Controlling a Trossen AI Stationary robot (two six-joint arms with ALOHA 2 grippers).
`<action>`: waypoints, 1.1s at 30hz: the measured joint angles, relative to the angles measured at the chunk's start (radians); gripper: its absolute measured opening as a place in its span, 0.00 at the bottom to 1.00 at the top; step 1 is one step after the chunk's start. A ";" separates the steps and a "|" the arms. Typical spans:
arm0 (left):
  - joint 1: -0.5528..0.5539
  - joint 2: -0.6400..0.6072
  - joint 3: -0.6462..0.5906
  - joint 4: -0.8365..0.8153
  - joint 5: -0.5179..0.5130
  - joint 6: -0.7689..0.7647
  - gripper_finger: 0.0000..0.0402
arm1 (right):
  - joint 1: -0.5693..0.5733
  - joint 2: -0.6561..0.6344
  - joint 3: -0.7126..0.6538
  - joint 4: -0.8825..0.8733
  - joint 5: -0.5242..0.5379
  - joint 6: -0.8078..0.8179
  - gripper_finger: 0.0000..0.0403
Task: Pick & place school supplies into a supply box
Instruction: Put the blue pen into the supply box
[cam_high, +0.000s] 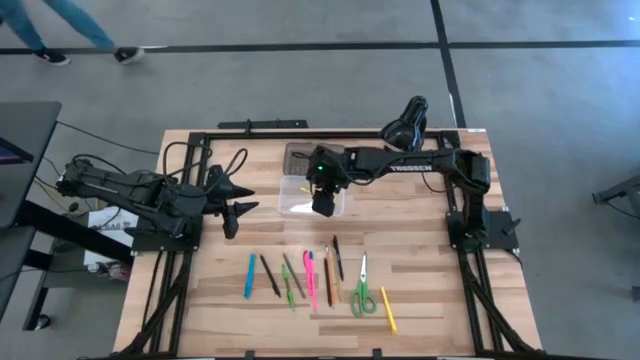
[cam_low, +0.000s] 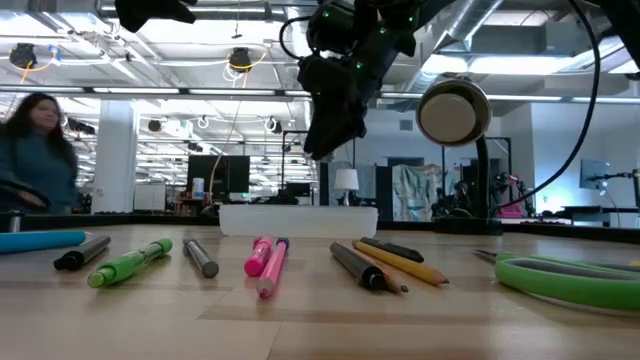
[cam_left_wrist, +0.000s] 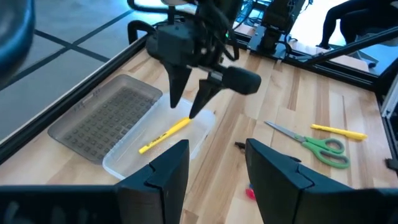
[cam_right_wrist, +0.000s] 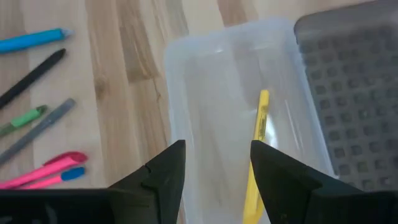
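The supply box, a clear tray (cam_high: 292, 205), stands mid-table with its grey dotted lid (cam_left_wrist: 102, 115) lying open beside it on the far side. One yellow pen (cam_right_wrist: 260, 134) lies flat on the tray's floor. My right gripper (cam_right_wrist: 217, 180) hangs open just above the tray, its fingers clear of the pen. The other school supplies lie in a row near the front edge: a blue pen (cam_high: 250, 275), a pink marker (cam_high: 310, 280), green-handled scissors (cam_high: 362, 292), a yellow one (cam_high: 388, 310) and several more. At the table's left, my left gripper (cam_left_wrist: 217, 168) waits open and raised.
A black round desk lamp (cam_high: 405, 125) stands at the far right corner, behind the box. Bare wood lies between the box and the row of supplies. A person (cam_low: 35, 140) shows in the room beyond the table.
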 joint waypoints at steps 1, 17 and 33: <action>0.000 0.000 0.000 0.000 0.004 0.000 0.38 | 0.003 -0.007 -0.001 -0.001 0.000 -0.002 0.43; 0.000 0.011 0.000 0.001 0.075 -0.189 0.38 | 0.063 -0.071 -0.001 0.005 0.003 -0.065 0.41; -0.018 0.221 0.000 -0.029 0.334 -0.343 0.38 | 0.170 -0.257 -0.002 0.011 0.038 -0.088 0.38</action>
